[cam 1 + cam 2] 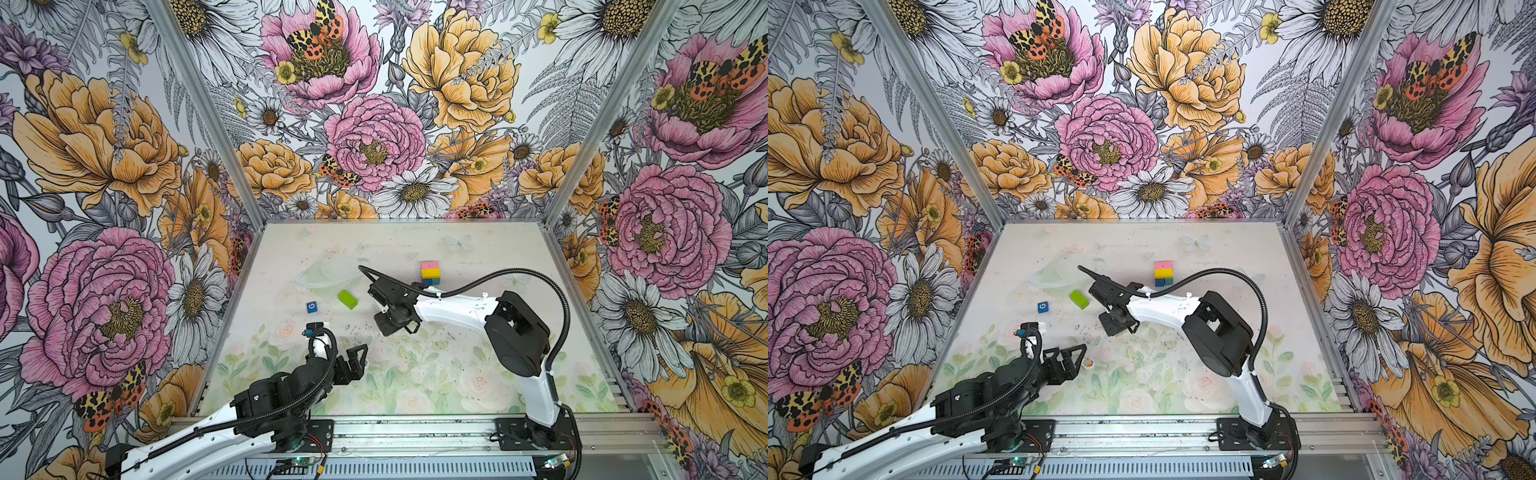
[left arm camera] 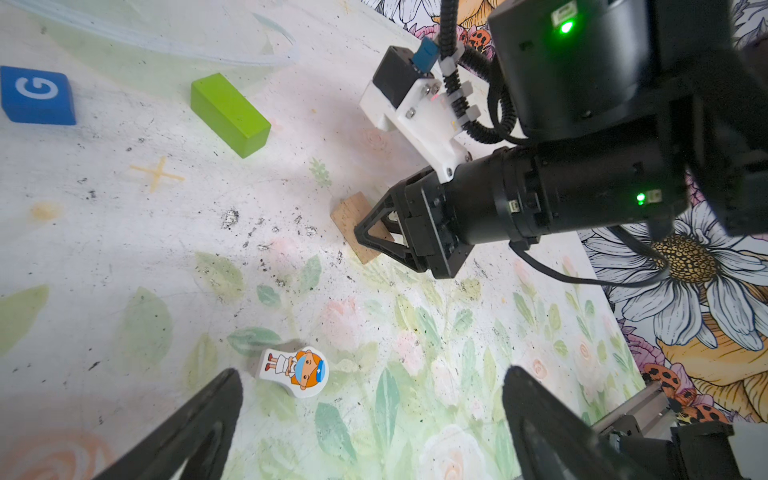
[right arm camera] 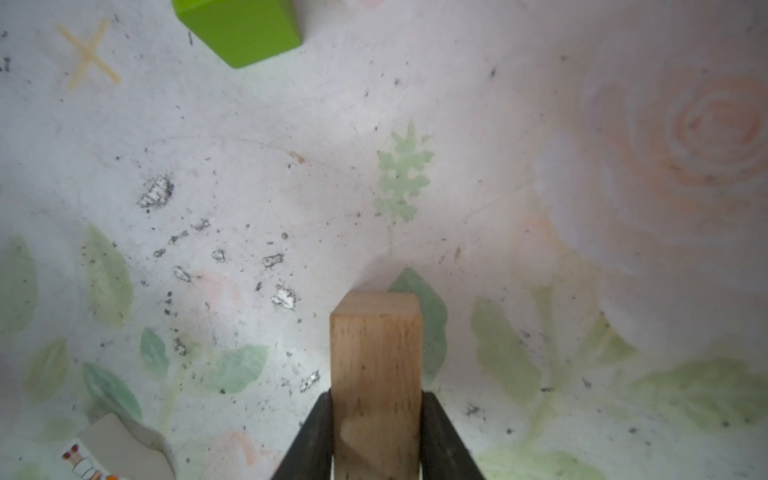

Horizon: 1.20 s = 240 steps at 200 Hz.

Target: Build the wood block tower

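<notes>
The tower stands at the back right of the mat: a pink brick on a yellow one, on blue and teal cubes. My right gripper is shut on a bare-wood brick that lies low on the mat. In both top views that gripper hides the brick. A green brick lies to its left. Beyond it is a blue cube marked G. My left gripper hangs open, empty, near the front.
A small white figurine with orange hair lies flat beside my left gripper's fingers. A pale print on the mat shows behind the green brick. Flowered walls close in the mat on three sides.
</notes>
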Motion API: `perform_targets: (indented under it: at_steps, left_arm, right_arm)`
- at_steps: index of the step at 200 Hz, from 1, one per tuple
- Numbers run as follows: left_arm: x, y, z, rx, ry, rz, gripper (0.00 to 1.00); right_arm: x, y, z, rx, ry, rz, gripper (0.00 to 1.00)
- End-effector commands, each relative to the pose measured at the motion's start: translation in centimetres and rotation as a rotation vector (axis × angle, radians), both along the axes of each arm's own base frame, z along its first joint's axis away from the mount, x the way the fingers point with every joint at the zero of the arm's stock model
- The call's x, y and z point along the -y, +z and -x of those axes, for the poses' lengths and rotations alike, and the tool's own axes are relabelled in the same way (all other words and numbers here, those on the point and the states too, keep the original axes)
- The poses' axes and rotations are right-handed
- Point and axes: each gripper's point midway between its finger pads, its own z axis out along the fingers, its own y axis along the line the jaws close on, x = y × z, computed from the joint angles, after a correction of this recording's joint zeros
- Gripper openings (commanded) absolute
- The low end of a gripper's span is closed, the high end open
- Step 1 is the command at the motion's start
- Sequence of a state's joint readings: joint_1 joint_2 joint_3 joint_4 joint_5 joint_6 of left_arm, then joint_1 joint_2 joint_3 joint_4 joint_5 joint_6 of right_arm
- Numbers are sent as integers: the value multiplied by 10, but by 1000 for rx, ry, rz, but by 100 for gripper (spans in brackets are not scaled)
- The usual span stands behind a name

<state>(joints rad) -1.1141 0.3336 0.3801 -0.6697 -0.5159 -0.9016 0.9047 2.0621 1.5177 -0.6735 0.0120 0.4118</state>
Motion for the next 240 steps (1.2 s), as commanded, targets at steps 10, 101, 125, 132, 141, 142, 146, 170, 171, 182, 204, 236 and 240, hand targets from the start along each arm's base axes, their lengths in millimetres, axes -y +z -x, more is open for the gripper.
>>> perform_targets:
  at_steps: [10, 101, 125, 132, 141, 142, 146, 170, 171, 182, 204, 236, 240]
  left_arm:
    - [-6, 10, -5, 31, 27, -5, 99]
    - [-5, 14, -6, 32, 32, -12, 99]
    - [-4, 13, -7, 30, 32, -19, 99]
    - [-4, 14, -7, 30, 32, -22, 99]
    - [-3, 14, -7, 31, 31, -22, 99]
    - [-3, 14, -7, 31, 32, -22, 99]
    - [-3, 14, -7, 31, 32, -22, 99]
    - [-3, 16, -8, 35, 29, -24, 99]
    - [-3, 16, -8, 35, 30, -25, 99]
    - [-3, 16, -8, 37, 31, -28, 99]
    - [-3, 18, -8, 39, 30, -28, 99]
    - [-4, 17, -8, 40, 30, -30, 99]
    - [-4, 17, -8, 40, 30, -31, 99]
  right_arm:
    - [30, 3, -7, 28, -90, 59, 34]
    - [72, -1, -13, 27, -210, 98, 35]
    - [76, -2, -12, 23, -221, 101, 40]
    - [76, -2, -12, 24, -220, 100, 42]
    - [76, -2, -12, 21, -222, 99, 44]
    - [76, -2, -12, 21, -223, 99, 44]
    - [75, -2, -12, 21, -223, 97, 45]
    - [76, -1, -13, 25, -227, 98, 44]
    - [75, -1, -13, 26, -227, 98, 44]
    - [76, -1, -13, 27, -228, 100, 42]
    - [75, 1, -13, 29, -224, 95, 38]
    - [72, 1, -12, 18, -221, 83, 35]
    - [72, 2, -12, 16, -223, 80, 35]
